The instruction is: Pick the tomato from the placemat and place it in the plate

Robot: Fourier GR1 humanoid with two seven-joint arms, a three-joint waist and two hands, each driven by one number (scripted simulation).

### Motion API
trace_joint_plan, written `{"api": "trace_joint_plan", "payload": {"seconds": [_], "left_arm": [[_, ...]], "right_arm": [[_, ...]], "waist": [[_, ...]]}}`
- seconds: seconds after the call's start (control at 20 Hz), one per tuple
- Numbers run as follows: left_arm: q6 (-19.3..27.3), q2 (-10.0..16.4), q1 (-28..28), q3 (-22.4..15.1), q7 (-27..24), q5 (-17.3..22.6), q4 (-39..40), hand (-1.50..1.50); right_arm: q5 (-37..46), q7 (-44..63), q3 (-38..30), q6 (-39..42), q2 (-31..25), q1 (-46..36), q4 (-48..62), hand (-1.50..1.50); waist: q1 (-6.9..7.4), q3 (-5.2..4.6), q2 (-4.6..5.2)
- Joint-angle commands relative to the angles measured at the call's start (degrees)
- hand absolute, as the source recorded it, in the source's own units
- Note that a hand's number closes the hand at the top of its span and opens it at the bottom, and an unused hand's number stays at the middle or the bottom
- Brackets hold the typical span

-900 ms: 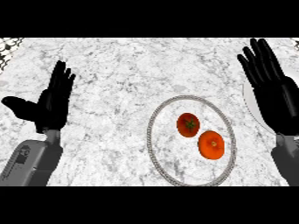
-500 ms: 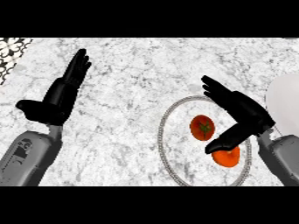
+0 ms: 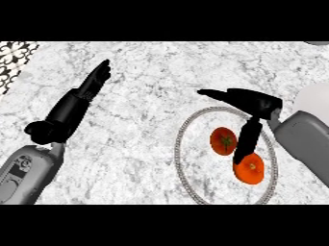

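Head view | I see right hand (image 3: 256, 102) spread above placemat (image 3: 179, 144) tomato (image 3: 222, 140), holding nothing | left hand (image 3: 69, 111) straight-fingered, near bench (image 3: 146, 158) left edge

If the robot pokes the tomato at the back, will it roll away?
Probably a little: the back tomato looks round and lies loose on the flat mat. Its skin looks smooth, so the right hand might slip on it.

- I get only part of the white plate (image 3: 327, 98); the right edge cuts it off.
- My right hand (image 3: 256, 103) hides a bit of the lower tomato (image 3: 251, 169).
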Motion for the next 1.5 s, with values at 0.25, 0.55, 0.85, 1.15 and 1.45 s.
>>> {"api": "trace_joint_plan", "payload": {"seconds": [0.25, 0.55, 0.85, 1.15, 1.45], "left_arm": [[0.5, 1.8, 7.5, 1.6, -2.1, -2.0, -2.5, 0.00], [0.8, 2.0, 9.1, 2.5, 1.1, -1.8, -7.5, 0.00], [-0.6, 2.1, 8.9, 3.7, 2.3, -2.3, -7.9, 0.00], [-3.5, 2.8, 10.4, 6.6, 1.9, -0.5, -8.8, 0.00], [-3.8, 1.3, 10.6, 7.2, 0.4, -3.2, -6.1, 0.00]], "right_arm": [[4.8, 5.1, 2.9, 13.3, 10.6, -14.6, 18.4, -1.50], [-1.9, 15.9, -0.4, 26.3, 17.1, -22.7, 27.9, -1.50], [4.2, 16.1, -0.2, 29.4, 18.8, -28.9, 37.4, -1.50], [7.5, 11.1, -3.6, 29.4, 18.8, -32.4, 47.5, -1.50], [11.3, 6.0, -3.7, 32.7, 21.2, -31.4, 49.7, -1.50]], "waist": [[-5.03, -0.02, -0.82], [-5.56, -0.03, -1.03], [-5.59, 0.00, -0.76], [-5.01, 0.01, -0.43], [-5.92, 0.01, -0.68]]}}
